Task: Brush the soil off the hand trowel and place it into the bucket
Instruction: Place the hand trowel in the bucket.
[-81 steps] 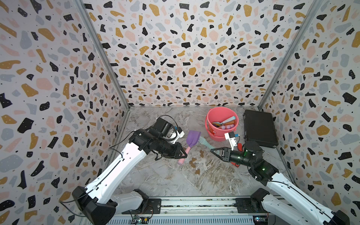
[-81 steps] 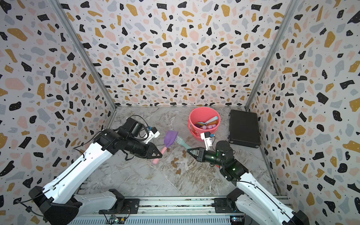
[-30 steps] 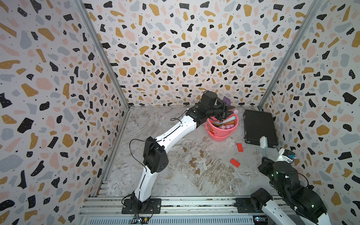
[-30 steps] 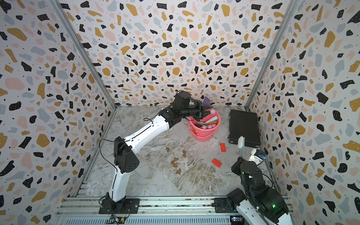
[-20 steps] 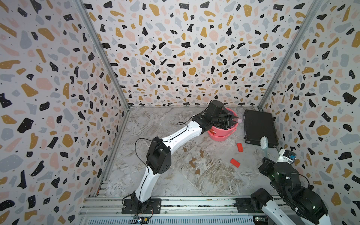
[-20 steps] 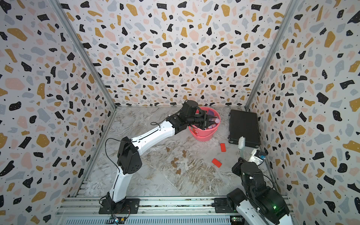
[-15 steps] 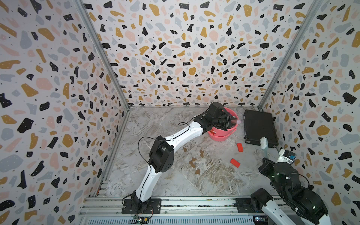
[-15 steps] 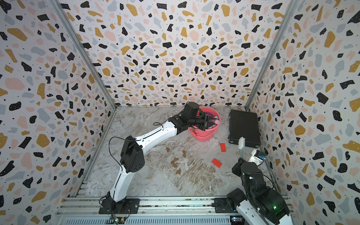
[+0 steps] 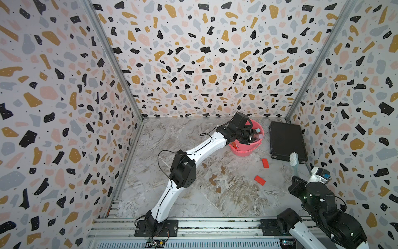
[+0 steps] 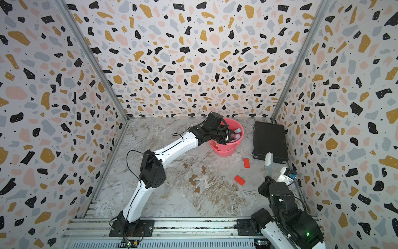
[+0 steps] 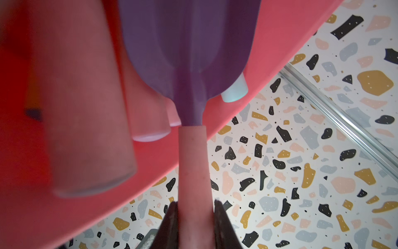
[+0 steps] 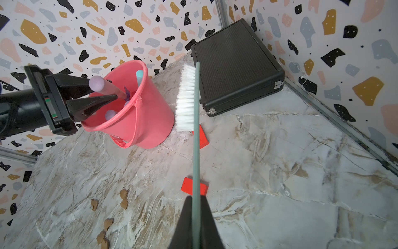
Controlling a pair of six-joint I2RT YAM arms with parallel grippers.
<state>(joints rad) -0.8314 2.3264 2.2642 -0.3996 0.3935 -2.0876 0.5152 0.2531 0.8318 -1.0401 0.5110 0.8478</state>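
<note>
Left gripper [image 11: 195, 202] clamps the pink handle of the hand trowel [image 11: 189, 43], whose purple blade sits down inside the bucket [image 9: 245, 151] near the table's [image 9: 168, 138] far edge. Soil [image 9: 213, 176] lies in small brown blobs around the table's middle, outside the bucket. Beside the blade the bucket holds pink handles [image 11: 86, 107] and a teal handle [image 11: 234, 90]. Two red blocks [image 9: 259, 180] lie right of it, a black case [image 9: 286, 142] fills the far right corner, and by the right edge the right gripper [image 12: 196, 198] pinches the thin handle of a brush [image 12: 185, 97].
</note>
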